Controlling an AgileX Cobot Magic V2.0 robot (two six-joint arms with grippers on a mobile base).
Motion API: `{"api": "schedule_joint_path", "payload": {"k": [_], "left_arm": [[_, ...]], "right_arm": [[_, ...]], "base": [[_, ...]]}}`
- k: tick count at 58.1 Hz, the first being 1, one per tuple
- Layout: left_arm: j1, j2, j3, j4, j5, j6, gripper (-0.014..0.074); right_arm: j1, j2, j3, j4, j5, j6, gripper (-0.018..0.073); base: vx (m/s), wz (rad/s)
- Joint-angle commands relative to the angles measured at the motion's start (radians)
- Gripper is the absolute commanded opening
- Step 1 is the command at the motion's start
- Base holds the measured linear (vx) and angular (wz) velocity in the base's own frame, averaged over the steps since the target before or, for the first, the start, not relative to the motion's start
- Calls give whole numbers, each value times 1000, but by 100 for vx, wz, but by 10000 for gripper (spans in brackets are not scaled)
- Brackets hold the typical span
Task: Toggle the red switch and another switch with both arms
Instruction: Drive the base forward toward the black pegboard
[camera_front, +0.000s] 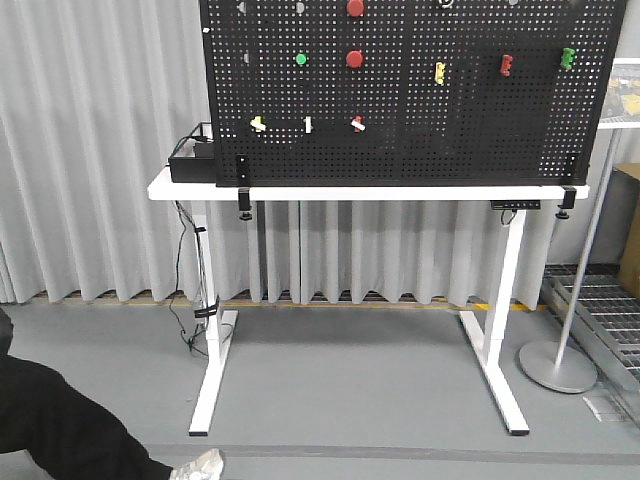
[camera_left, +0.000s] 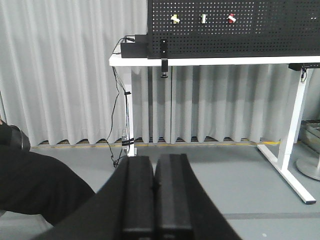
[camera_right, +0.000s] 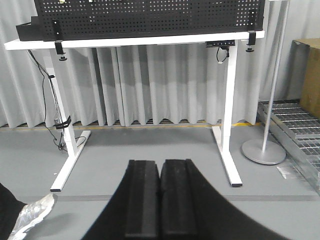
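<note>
On the black pegboard (camera_front: 400, 150) the red switch (camera_front: 357, 123) is a small toggle with a white lever, low on the board. The other switch (camera_front: 258, 124), pale yellow with a cream lever, sits to its left. Both also show in the left wrist view, the red switch (camera_left: 231, 19) and the yellow switch (camera_left: 175, 18), far ahead and high. My left gripper (camera_left: 153, 161) is shut and empty, low over the floor. My right gripper (camera_right: 160, 164) is likewise shut with nothing in it. The right wrist view cuts off the switches. Neither arm shows in the front view.
A thin white toggle (camera_front: 308, 125) stands between the two switches. Round red buttons (camera_front: 354, 58), a green button (camera_front: 300, 59) and coloured knobs (camera_front: 506, 65) sit higher. The board stands on a white table (camera_front: 180, 188). A round-based pole (camera_front: 557, 365) is at right, a person's leg (camera_front: 60, 420) at left.
</note>
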Motion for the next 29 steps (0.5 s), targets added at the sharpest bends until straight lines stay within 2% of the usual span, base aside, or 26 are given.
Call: {"api": "schedule_joint_path", "payload": {"k": [1, 29], "left_arm": [[0, -17, 19, -7, -83, -6, 2], [0, -17, 19, -7, -83, -6, 2]], "right_arm": [[-5, -7, 5, -2, -82, -5, -6], [-5, -7, 5, -2, -82, -5, -6]], "base": [[0, 0], [0, 0]]}}
